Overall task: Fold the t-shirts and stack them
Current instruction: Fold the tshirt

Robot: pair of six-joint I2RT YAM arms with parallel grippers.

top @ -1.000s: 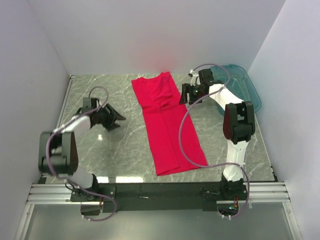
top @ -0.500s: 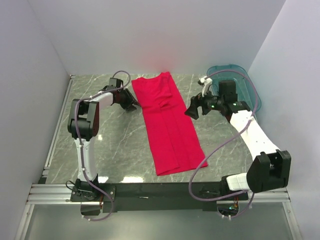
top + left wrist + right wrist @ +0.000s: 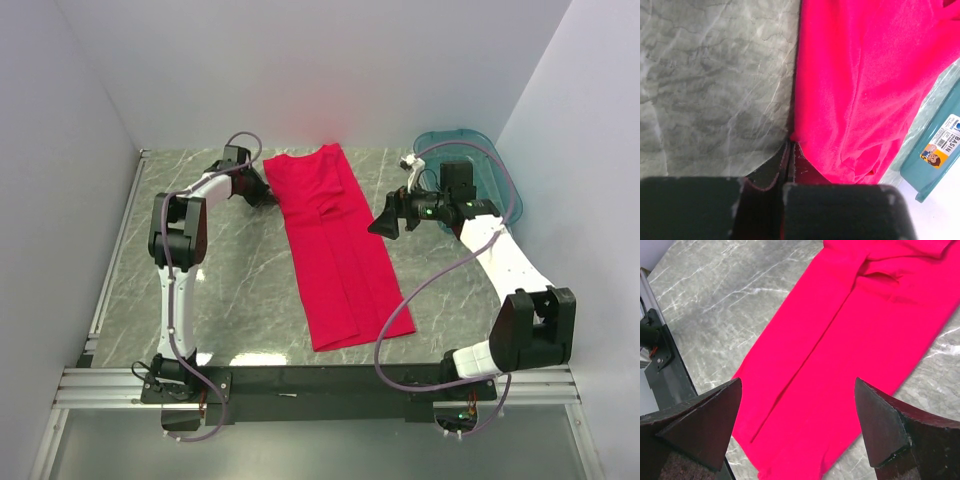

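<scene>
Left pincer [image 3: 791, 146] pinched shut on long red cloth t-shirt [image 3: 335, 250] at ten o'clock, right pincer [image 3: 382, 217] wide open, empty, at three o'clock; lengthwise fold apparently done, crosswise folds and stacking remain.

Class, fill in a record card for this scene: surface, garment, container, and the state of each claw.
Surface: grey marble table
Garment: red t-shirt, lying flat, folded into a long strip
Container: teal basin, far right corner, apart from the shirt
Left claw: shut, apparently pinching the shirt's left edge near its far end
Right claw: open, held just right of the shirt
</scene>
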